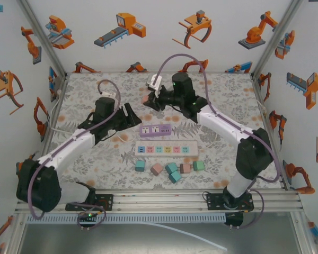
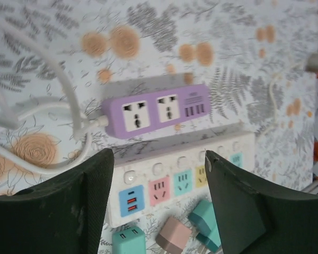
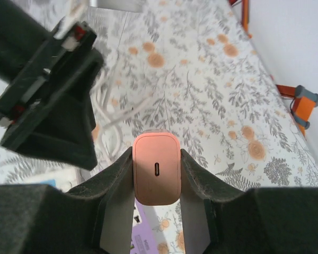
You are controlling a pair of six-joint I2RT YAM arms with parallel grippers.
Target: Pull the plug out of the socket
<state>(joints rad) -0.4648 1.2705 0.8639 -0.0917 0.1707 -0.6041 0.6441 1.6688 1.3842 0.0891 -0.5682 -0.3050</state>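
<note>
My right gripper (image 3: 156, 177) is shut on a pink plug (image 3: 156, 168), which it holds in the air with the USB-C port facing the camera. From above, that pink plug (image 1: 146, 99) hangs behind the purple power strip (image 1: 155, 130), apart from it. The purple strip (image 2: 156, 110) has two universal sockets, both bare, and a white cable leaving its left end. In front of it lies a white strip (image 2: 185, 174) with coloured sockets. My left gripper (image 2: 159, 174) is open in the air behind and to the left of the purple strip, nothing between its fingers.
Several loose teal and pink plugs (image 1: 171, 169) lie in front of the white strip (image 1: 167, 150). White cable (image 2: 37, 106) coils on the floral mat to the left. Walls close the cell on three sides. The left arm's gripper (image 3: 47, 106) sits close to the held plug.
</note>
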